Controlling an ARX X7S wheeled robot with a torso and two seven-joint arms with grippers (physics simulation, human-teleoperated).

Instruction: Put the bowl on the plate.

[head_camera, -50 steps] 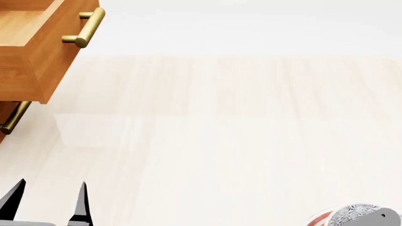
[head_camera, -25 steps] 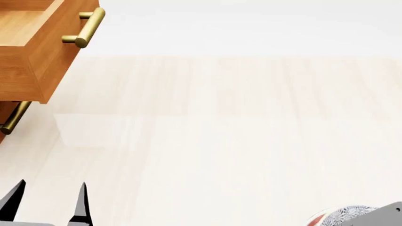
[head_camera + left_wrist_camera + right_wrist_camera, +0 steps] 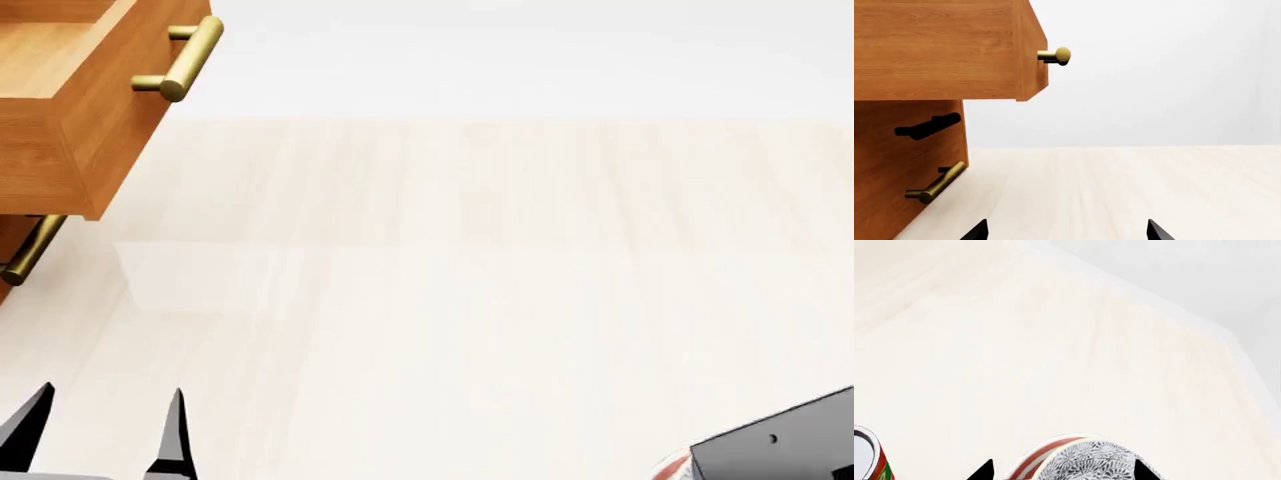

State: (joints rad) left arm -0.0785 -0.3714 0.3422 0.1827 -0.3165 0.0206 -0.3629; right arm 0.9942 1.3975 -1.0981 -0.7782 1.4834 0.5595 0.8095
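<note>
Grey floral-patterned bowl [image 3: 1097, 460] seen between spread right gripper [image 3: 1062, 471] tips, apparently over red-ringed white plate [image 3: 1037, 457], left gripper [image 3: 104, 425] held open, frame's lower left.

Bare tabletop [image 3: 507, 300] lies wide; only the pulled-out drawer [image 3: 67, 100] juts at left.

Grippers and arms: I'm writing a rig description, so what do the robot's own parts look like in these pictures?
The left gripper shows two slim, black, pointed fingers tapering to sharp tips, rising from a grey base at the head view's edge. The right gripper shows only two black pointed fingertips. A dark grey, flat-faced boxy arm housing carries one small round fastener. No cables or markings show.
</note>
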